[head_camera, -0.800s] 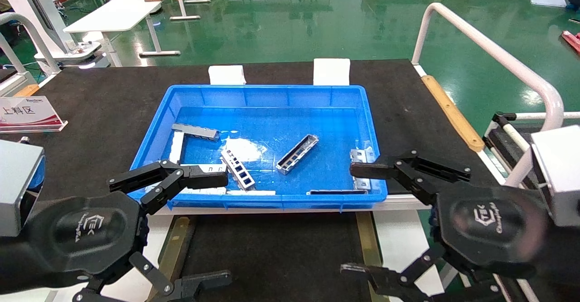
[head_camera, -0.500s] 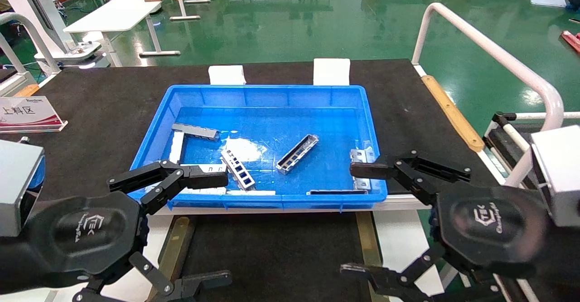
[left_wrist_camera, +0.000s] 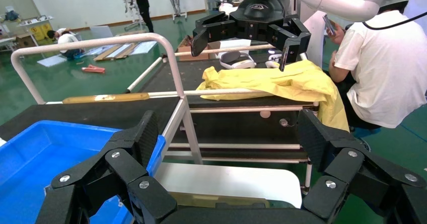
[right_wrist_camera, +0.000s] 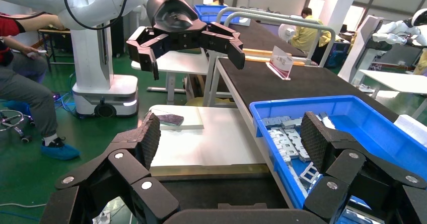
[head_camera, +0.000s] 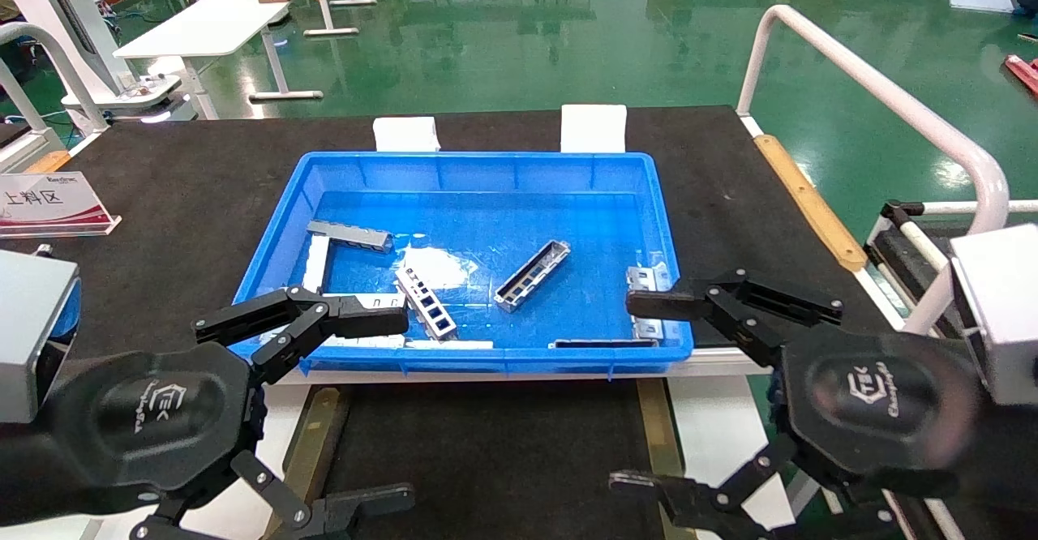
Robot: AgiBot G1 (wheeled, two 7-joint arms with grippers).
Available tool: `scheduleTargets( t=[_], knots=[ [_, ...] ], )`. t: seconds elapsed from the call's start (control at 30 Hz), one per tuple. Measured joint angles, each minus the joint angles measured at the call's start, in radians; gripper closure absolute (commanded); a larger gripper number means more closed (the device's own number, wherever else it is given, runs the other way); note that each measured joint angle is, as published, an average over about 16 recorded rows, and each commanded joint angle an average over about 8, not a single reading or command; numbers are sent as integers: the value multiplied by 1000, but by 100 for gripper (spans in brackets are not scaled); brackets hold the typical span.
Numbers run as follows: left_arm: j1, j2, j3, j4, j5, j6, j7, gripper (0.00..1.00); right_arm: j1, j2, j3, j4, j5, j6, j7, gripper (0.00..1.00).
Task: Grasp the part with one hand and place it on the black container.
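The part (head_camera: 532, 275), a slim silver-grey trough-shaped bar with rectangular openings, lies slanted in the middle of the blue bin (head_camera: 454, 163). The black container (head_camera: 486, 451), a shallow matte-black tray with olive-brass side strips, sits below the bin's near edge, between my two grippers. My left gripper (head_camera: 389, 410) is open and empty over the container's left side. My right gripper (head_camera: 632, 394) is open and empty over its right side. The container's brass strip also shows in the right wrist view (right_wrist_camera: 206, 170), beside the bin (right_wrist_camera: 272, 133).
The bin also holds a white-silver bar with square holes (head_camera: 426, 302), a grey bar (head_camera: 349, 235) and flat slotted plates (head_camera: 649, 297). A sign (head_camera: 49, 203) stands far left. A white rail (head_camera: 876, 94) and a wooden strip (head_camera: 811, 203) border the right.
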Motion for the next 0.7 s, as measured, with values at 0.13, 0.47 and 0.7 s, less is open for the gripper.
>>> scheduleTargets(
  t=[0.13,0.47,0.7],
  knots=[
    [0,0,0,0,0,0,0,0,0,0,0,0,0,0,0,0],
    [-1,7,3,1,9,-15,-1,0,0,0,0,0,0,0,0,0],
    [-7,34,16,5,48,-65,1,0,0,0,0,0,0,0,0,0]
  ],
)
